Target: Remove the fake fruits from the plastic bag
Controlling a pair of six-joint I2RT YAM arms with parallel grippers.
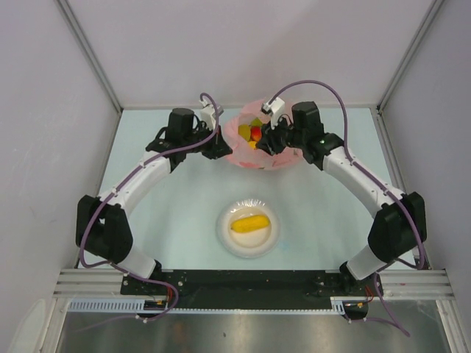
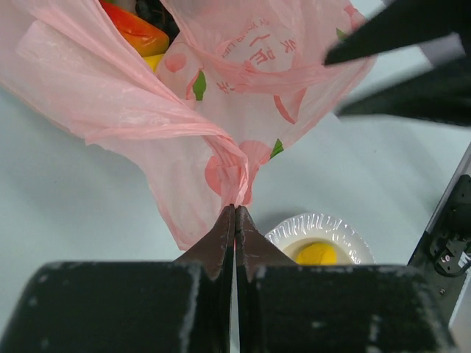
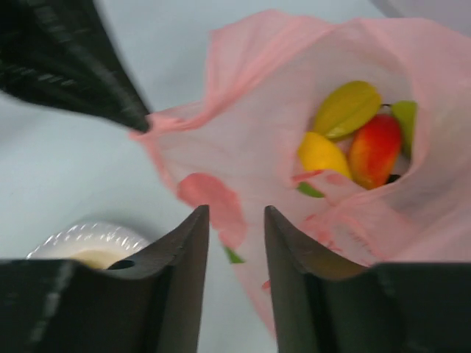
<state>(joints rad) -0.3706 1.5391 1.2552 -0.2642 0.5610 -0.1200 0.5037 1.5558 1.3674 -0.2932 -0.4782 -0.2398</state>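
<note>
Plastic bag (image 2: 243, 110) holding fake fruits (image 3: 353, 140) sits far on the desk (image 1: 169, 213). The left gripper (image 2: 235, 209) is pinched tight on its edge, and the right gripper (image 3: 234, 220) is partly open and empty.

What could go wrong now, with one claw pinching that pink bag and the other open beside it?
1. The left gripper pinches only a twisted bit of the thin plastic bag; the film may slip out or tear.
2. The open right gripper has bag film right before its fingers, so it might grab plastic, not fruit.
3. The red mango and yellow piece lie pressed together, likely hard to pick singly.
</note>
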